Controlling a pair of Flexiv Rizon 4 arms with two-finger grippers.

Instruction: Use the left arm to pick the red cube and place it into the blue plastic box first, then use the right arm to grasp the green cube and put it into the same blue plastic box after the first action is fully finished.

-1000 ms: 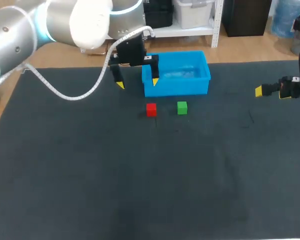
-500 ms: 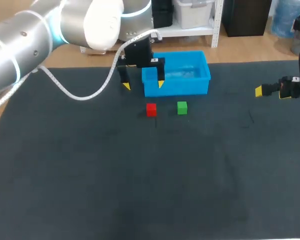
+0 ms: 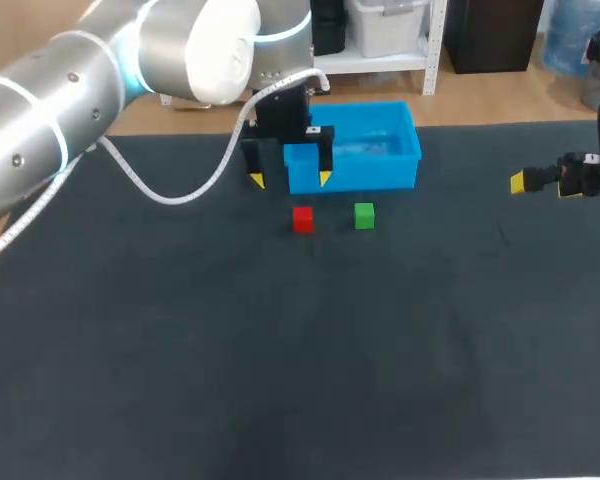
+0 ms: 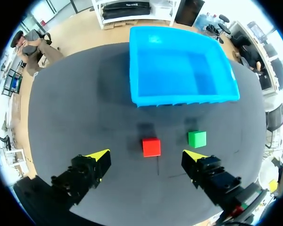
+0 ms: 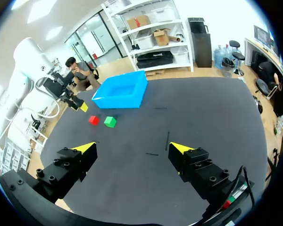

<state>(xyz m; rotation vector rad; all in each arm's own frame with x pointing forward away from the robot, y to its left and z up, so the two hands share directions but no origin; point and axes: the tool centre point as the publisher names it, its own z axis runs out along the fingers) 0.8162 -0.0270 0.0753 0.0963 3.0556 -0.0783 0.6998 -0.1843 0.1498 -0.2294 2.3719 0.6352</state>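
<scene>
One red cube (image 4: 151,147) beneath left hand (image 4: 145,153)

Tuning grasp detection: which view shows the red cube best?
Left wrist view: red cube is large and unoccluded, just ahead of the open left hand. Head view shows it small, beside the green cube, in front of the blue box. Right wrist view: small but clearly visible.

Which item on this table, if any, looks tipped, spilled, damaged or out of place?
Nothing stands out: the red cube and green cube sit flat, side by side, before the upright blue box.
</scene>
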